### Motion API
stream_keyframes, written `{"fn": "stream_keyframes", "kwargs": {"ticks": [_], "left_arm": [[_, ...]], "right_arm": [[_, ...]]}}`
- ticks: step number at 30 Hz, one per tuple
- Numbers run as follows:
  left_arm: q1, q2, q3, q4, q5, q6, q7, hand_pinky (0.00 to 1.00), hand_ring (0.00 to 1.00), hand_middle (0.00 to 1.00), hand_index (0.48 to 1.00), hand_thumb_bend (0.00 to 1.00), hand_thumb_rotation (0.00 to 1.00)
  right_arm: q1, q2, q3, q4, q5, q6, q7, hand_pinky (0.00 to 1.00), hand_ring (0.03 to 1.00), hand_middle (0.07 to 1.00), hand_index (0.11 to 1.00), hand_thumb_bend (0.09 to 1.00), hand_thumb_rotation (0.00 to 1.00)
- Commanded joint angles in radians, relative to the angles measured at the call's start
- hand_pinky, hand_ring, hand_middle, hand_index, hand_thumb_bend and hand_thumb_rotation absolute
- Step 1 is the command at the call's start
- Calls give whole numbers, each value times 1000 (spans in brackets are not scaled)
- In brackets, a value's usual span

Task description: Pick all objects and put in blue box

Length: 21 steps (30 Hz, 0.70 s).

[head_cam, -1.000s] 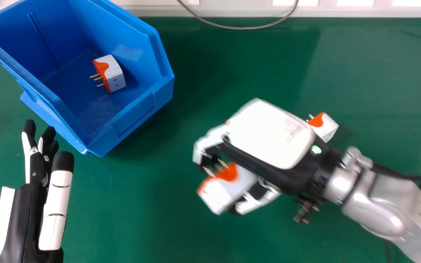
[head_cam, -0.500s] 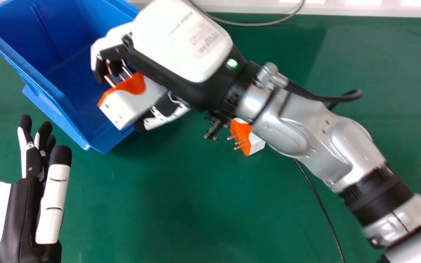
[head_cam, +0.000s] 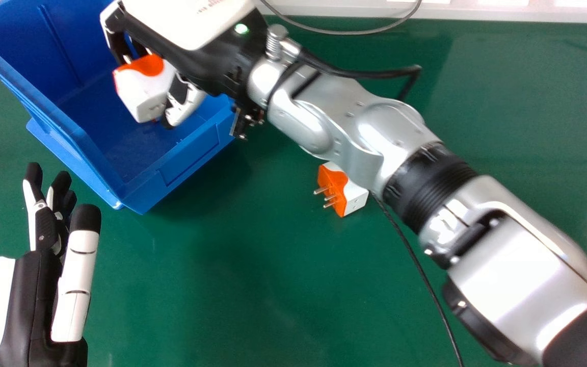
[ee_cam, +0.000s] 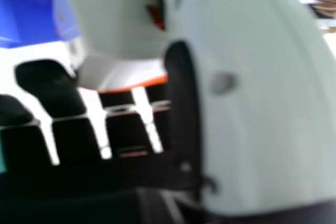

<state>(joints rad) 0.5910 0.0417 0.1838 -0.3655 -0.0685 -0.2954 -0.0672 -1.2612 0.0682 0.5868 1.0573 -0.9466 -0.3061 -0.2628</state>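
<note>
Over the blue box (head_cam: 135,148) in the head view, my right hand (head_cam: 186,25) has its fingers and thumb curled round a white and orange plug adapter (head_cam: 143,92). In the right hand view, the held adapter (ee_cam: 121,30) lies between the fingers and thumb of my right hand (ee_cam: 52,87). A second adapter (head_cam: 342,188) rests on the green table just beside the right forearm, its metal prongs facing left. At the lower left, my left hand (head_cam: 44,265) is open and holds nothing, in front of the box.
A thin black cable (head_cam: 416,255) runs along the table below the right arm. At the back a grey cable (head_cam: 354,31) loops near the table's edge. The silver right arm (head_cam: 354,127) crosses diagonally from the lower right.
The right hand has moved left and away from the robot with its adapter, from over the table to over the box. The left hand has stayed nearly still.
</note>
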Motion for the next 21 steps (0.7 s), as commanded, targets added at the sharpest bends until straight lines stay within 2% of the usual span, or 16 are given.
{"fn": "stream_keyframes", "kwargs": {"ticks": [1,7,12,18,21], "left_arm": [[14,-7,-1,-20,8,-24,4,1000,1000,1000,1000,673,897],[21,-17,-15,-26,25,-31,12,1000,1000,1000,1000,669,899],[28,-30,-27,-41,39,-32,19,1000,1000,1000,1000,671,901],[32,-34,-34,-47,38,-32,22,1000,1000,1000,1000,680,897],[32,-34,-35,-46,34,-32,21,1000,1000,1000,1000,689,889]], "right_arm": [[-105,47,5,53,13,16,-63,254,354,511,514,501,0],[-175,108,62,171,-16,68,-140,287,376,502,524,496,0],[-206,148,102,214,-13,111,-136,330,401,494,520,497,0],[-199,181,113,231,8,133,-134,350,408,487,519,498,0],[-186,182,113,231,20,136,-136,379,448,495,457,499,0]]}}
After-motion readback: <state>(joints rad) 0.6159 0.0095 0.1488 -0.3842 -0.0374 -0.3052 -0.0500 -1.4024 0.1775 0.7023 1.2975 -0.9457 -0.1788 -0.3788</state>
